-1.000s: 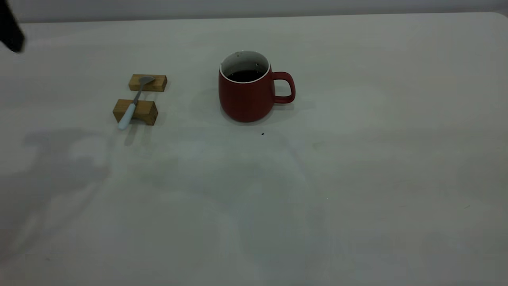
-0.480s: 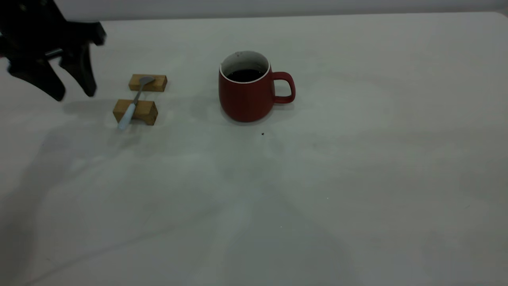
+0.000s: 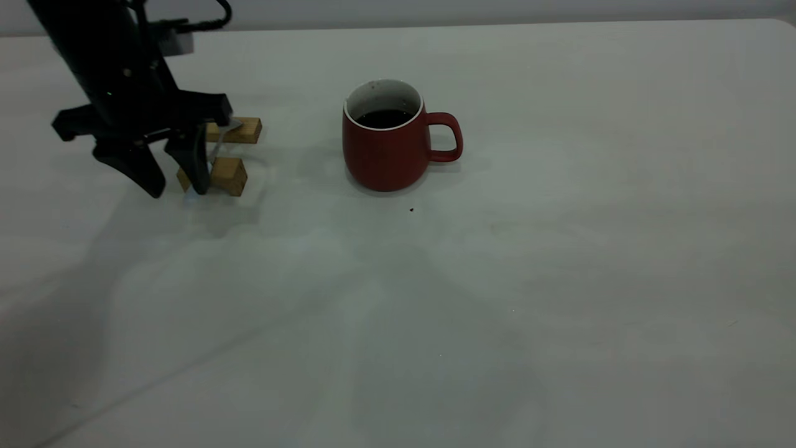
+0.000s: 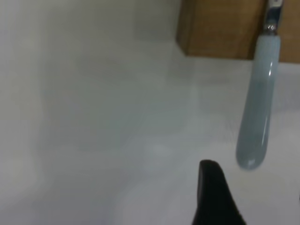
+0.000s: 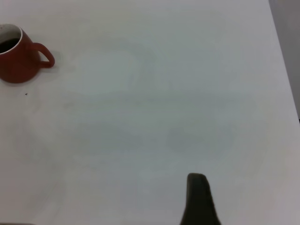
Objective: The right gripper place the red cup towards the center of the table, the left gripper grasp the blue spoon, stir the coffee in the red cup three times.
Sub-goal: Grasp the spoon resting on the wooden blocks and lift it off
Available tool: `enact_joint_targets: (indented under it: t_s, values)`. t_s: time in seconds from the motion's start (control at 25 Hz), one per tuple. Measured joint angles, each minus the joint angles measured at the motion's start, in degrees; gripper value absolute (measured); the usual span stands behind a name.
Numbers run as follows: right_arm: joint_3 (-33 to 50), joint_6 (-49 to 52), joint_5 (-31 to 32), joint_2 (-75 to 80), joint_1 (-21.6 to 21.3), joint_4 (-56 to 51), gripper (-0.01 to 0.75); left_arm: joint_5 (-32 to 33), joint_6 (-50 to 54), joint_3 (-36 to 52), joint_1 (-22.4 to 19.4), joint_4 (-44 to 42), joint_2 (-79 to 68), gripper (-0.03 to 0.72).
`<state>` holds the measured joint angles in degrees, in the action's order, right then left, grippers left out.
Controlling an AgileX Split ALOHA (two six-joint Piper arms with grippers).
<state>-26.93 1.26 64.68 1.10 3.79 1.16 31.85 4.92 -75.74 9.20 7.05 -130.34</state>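
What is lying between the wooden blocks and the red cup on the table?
Nothing. In the exterior view the table is bare between the wooden blocks and the red cup; only faint shadow falls there.

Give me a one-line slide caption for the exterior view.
Left end effector, fingers open, descends over the blue spoon resting on two wooden blocks; the red cup of coffee sits mid-table.

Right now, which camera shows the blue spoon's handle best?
The left wrist view: the blue spoon handle is on the right of the frame, overhanging a wooden block. In the exterior view the left gripper mostly hides it. The right wrist view doesn't show it.
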Motion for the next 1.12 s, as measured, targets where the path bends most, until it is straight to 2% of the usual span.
enact_joint_targets:
  t_s: [0.64,1.12]
  values:
    - [0.0,0.0,0.0,0.0,0.0,0.0,0.578,-2.5,0.1,-2.0,0.1,0.4,-4.3,0.502]
    - [0.0,0.0,0.0,0.0,0.0,0.0,0.578,-0.8,0.0,-6.6,0.1,0.7,-7.9,0.473]
